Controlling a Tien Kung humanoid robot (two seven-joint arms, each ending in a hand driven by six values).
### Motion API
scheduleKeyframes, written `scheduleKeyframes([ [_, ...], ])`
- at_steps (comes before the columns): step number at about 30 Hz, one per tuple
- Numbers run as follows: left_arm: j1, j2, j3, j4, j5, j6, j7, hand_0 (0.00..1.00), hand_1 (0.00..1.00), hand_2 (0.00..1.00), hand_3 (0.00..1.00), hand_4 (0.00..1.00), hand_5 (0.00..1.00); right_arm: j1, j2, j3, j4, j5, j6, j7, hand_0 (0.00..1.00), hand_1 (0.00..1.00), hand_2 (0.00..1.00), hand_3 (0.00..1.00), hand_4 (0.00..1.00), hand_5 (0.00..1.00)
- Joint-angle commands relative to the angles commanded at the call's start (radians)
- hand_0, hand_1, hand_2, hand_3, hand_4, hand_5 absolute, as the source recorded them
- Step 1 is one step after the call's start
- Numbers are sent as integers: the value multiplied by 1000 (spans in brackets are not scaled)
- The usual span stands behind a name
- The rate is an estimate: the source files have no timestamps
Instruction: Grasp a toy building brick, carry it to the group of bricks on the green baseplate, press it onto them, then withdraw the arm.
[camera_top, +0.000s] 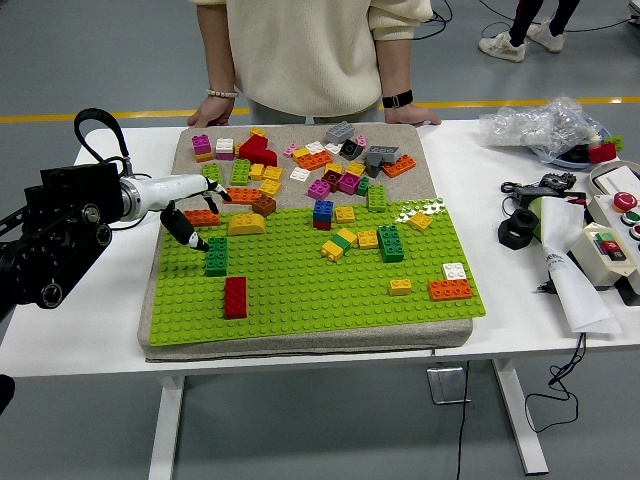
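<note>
Left hand (190, 205) empty, fingers loosely spread, over green baseplate (300, 300) left edge near orange brick (203, 216); baseplate's near half mostly bare.

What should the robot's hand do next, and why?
Probably draw the left hand further left, off the green baseplate. Its fingers look open and empty at the plate's left edge, while the orange brick sits on the plate beside the yellow brick.

Crumpled plastic bag (540, 128), black ring (520, 233) and button box (611, 254) on the white table (480, 170), right side.
</note>
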Motion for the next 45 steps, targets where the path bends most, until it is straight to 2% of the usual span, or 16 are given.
scheduleKeyframes([
  [21, 50, -14, 1, -21, 23, -1, 12, 914, 900, 737, 854, 918, 72, -2, 3, 0, 0, -3, 1, 0, 774, 704, 747, 765, 998, 770],
  [45, 63, -32, 5, 5, 10, 52, 7, 926, 903, 744, 858, 919, 69, -4, 6, -4, 0, -4, 2, 1, 775, 704, 747, 765, 998, 771],
])
